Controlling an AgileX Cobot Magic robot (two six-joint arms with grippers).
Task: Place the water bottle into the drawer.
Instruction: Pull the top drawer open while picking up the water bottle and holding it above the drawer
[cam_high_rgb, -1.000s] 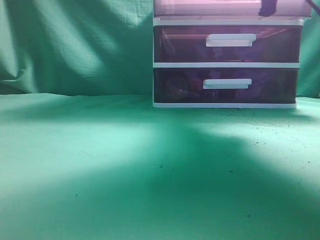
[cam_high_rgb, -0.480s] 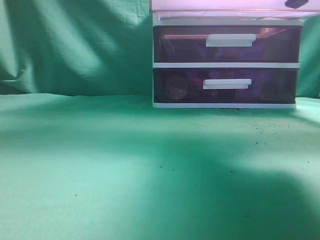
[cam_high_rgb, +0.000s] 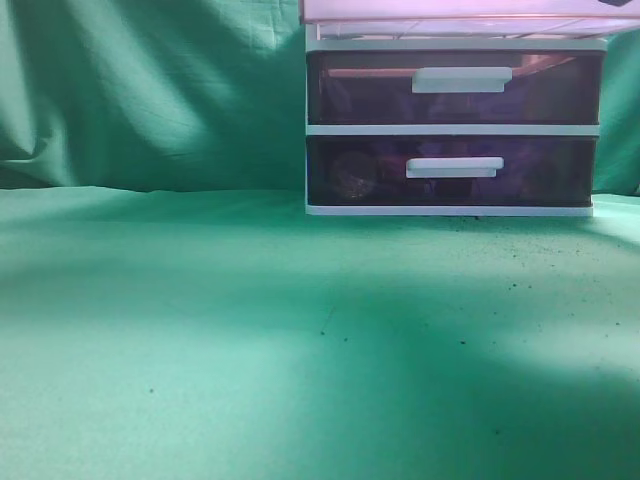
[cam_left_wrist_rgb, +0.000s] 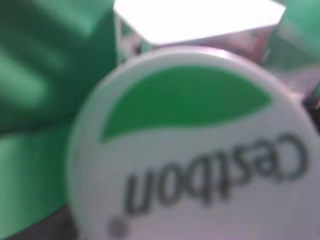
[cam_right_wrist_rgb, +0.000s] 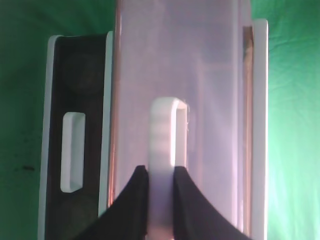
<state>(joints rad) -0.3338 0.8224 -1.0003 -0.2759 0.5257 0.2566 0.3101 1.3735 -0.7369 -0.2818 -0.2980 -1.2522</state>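
With the right gripper (cam_right_wrist_rgb: 161, 172) clamped on the top drawer's (cam_right_wrist_rgb: 200, 75) white bar handle (cam_right_wrist_rgb: 164, 145), hold the drawer open; the water bottle's cap (cam_left_wrist_rgb: 195, 150) fills the left wrist view, its gripper's state indiscernible.

The left wrist view shows the only readable text: the word "Cestbon" in dark letters, upside down, on the white cap (cam_left_wrist_rgb: 192, 150) of the water bottle, beneath a green leaf-shaped mark. Nothing else carries writing.
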